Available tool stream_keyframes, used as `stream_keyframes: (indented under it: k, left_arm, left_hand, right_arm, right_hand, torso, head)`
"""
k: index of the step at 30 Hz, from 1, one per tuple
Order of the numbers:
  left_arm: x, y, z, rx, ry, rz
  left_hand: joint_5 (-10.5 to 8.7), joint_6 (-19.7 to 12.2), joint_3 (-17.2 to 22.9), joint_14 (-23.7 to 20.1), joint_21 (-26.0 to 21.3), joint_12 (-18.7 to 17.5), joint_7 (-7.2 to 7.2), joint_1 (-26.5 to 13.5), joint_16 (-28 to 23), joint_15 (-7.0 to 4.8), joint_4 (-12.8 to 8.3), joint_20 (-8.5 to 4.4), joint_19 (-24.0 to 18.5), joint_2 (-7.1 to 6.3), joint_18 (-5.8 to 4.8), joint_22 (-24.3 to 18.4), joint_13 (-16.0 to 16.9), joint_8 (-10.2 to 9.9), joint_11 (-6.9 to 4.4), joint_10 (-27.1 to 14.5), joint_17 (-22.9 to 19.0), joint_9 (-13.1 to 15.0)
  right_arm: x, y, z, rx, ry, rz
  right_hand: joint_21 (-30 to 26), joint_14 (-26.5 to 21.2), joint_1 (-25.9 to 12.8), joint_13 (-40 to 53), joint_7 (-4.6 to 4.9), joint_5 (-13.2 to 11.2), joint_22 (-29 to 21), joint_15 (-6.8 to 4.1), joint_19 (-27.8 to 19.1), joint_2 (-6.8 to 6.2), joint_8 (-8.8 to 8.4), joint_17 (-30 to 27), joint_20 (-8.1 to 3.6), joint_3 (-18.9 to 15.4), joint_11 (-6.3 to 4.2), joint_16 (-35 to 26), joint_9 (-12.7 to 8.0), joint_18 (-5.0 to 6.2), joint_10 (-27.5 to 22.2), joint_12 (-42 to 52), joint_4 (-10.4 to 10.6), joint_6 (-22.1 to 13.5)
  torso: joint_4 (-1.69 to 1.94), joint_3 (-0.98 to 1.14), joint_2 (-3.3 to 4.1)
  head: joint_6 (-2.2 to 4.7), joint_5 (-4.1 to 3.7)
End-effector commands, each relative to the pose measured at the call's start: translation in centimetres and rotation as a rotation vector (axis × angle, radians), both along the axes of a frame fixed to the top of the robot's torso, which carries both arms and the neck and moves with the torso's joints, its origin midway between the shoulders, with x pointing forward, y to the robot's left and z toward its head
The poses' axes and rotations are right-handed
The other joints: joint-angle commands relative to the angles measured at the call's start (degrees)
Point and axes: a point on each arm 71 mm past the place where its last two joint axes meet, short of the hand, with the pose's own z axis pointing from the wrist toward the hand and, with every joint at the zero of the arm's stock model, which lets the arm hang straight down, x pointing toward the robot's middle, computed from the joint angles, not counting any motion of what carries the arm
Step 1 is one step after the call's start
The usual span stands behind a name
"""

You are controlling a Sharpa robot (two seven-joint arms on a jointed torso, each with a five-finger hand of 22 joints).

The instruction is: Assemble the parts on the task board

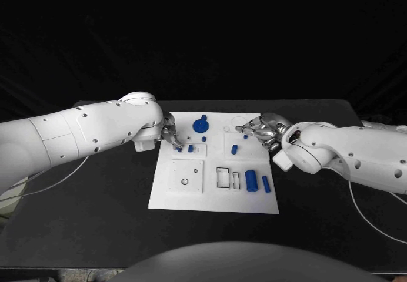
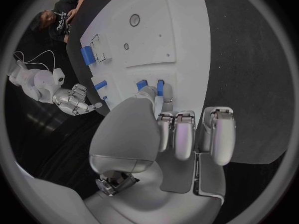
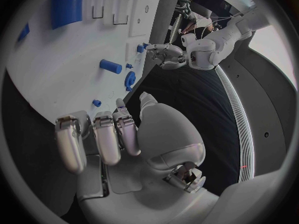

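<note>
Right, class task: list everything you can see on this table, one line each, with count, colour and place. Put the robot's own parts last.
Table: one, black, under everything.
Board: one, white, mid-table, with cut-out recesses.
Gear: one, blue, far edge of the board.
Large cylinder: one, blue, lying near the board's near right corner.
Thin bar: one, blue, just right of the cylinder.
Short peg: one, blue, right half of the board.
Small pegs: two, blue, by the left hand's fingers.
Cables: white, trailing over the table at both sides.
Left hand: silver, fingers at the board's far left, holding one of the small pegs.
Right hand: silver, over the board's far right corner, holding nothing.
Arms: two, white, one from each side.
</note>
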Motion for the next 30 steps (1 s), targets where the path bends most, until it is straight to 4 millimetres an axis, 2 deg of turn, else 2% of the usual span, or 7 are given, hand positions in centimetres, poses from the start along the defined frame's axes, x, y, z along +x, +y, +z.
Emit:
stream_keyframes:
  k: [1, 18, 30]
  left_arm:
    - [-0.10, -0.28, -0.06, 0.000, 0.014, -0.025]
    - [0.06, -0.28, -0.09, -0.001, 0.014, -0.025]
    - [0.10, -0.37, -0.11, 0.001, 0.018, -0.028]
  left_hand:
    - [-0.01, -0.05, 1.39, 6.08, 0.14, 0.14, -0.35, 0.43, 0.15, -0.28, -0.96, -0.17, 6.03, -0.01, -0.43, 15.09, 15.09, 0.27, 0.11, 5.97, 15.07, 0.12]
    - [-0.34, -0.13, 1.67, 6.08, 0.14, 0.14, -0.32, 0.48, 0.15, -0.25, -0.96, -0.15, 6.03, 0.01, -0.43, 15.09, 15.09, 0.33, 0.14, 5.97, 15.07, 0.23]
    - [-0.61, -0.23, 2.09, 6.08, 0.14, 0.14, -0.28, 0.56, 0.15, -0.21, -0.96, -0.12, 6.03, 0.17, -0.43, 15.09, 15.09, 0.38, 0.17, 5.97, 15.07, 0.34]
  right_arm:
    - [-0.07, 0.17, -0.02, 0.001, 0.001, 0.015]
    - [-0.11, 0.18, -0.02, 0.000, 0.003, 0.016]
    - [-0.13, 0.17, -0.01, 0.001, 0.004, 0.016]
  right_hand:
    - [0.26, 5.87, 0.55, 14.92, 2.57, 0.33, 15.10, 0.34, 6.00, 0.23, 0.26, 15.08, 0.28, -0.06, 0.39, 0.23, 0.04, -0.38, 5.90, -0.23, -0.32, -0.35]
    - [0.26, 5.87, 0.55, 14.92, 2.57, 0.33, 15.10, 0.34, 6.00, 0.23, 0.26, 15.08, 0.28, -0.06, 0.39, 0.23, 0.04, -0.38, 5.90, -0.23, -0.32, -0.35]
    - [0.26, 5.87, 0.55, 14.92, 2.57, 0.33, 15.10, 0.34, 6.00, 0.23, 0.26, 15.08, 0.28, -0.06, 0.39, 0.23, 0.04, -0.38, 5.90, -0.23, -0.32, -0.35]
  torso:
    - [0.01, 0.00, 0.03]
    - [-0.02, -0.02, 0.03]
    - [-0.01, 0.02, -0.01]
  head:
    - [0.00, 0.04]
    - [0.00, -0.23]
    - [0.00, -0.15]
